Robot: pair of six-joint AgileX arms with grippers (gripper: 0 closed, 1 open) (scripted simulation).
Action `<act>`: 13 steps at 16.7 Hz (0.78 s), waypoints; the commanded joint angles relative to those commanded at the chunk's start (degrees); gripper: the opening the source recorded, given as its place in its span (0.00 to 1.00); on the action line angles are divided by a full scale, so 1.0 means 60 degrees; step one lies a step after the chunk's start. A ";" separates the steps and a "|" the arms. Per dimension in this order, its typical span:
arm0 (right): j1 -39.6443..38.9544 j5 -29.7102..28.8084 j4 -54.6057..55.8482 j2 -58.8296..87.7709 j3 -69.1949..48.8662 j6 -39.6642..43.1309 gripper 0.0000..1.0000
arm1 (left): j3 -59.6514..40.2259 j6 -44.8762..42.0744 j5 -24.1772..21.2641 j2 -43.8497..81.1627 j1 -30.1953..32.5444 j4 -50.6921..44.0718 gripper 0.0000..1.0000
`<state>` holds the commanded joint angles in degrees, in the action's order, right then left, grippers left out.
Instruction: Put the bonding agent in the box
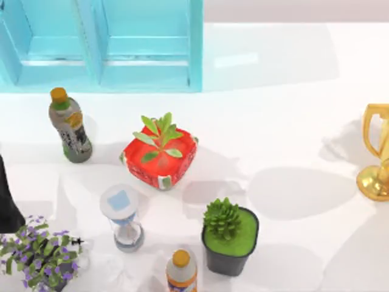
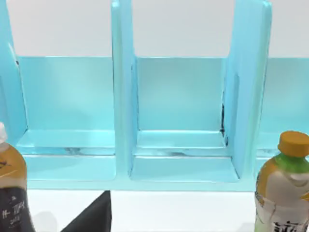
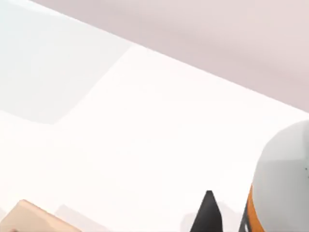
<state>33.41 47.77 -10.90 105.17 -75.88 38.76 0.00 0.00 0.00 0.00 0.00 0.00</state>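
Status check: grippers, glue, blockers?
Left arm at left edge, wrist facing box. White, orange-banded thing close at right wrist, maybe the bonding agent. Drink bottle stands before box.

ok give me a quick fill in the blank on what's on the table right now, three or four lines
1. The plant in the red pot has ______ leaves.
2. The succulent grows in a pot coloured ______.
3. The drink bottle in front of the blue box has a cap coloured ______.
4. The golden trophy stands at the table's ______ edge in the top view.

Missing words: green; black; orange; right
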 joint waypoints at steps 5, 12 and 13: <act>0.1576 -0.0122 0.1966 -0.2015 0.3644 -0.1308 0.00 | 0.0000 0.0000 0.0000 0.0000 0.0000 0.0000 1.00; 0.3072 0.0109 0.5140 -0.4913 0.8935 -0.2602 0.00 | 0.0000 0.0000 0.0000 0.0000 0.0000 0.0000 1.00; 0.3177 0.0177 0.5490 -0.5232 0.9379 -0.2677 0.00 | 0.0000 0.0000 0.0000 0.0000 0.0000 0.0000 1.00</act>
<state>52.47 48.83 22.04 73.78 -19.61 22.70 0.00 0.00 0.00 0.00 0.00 0.00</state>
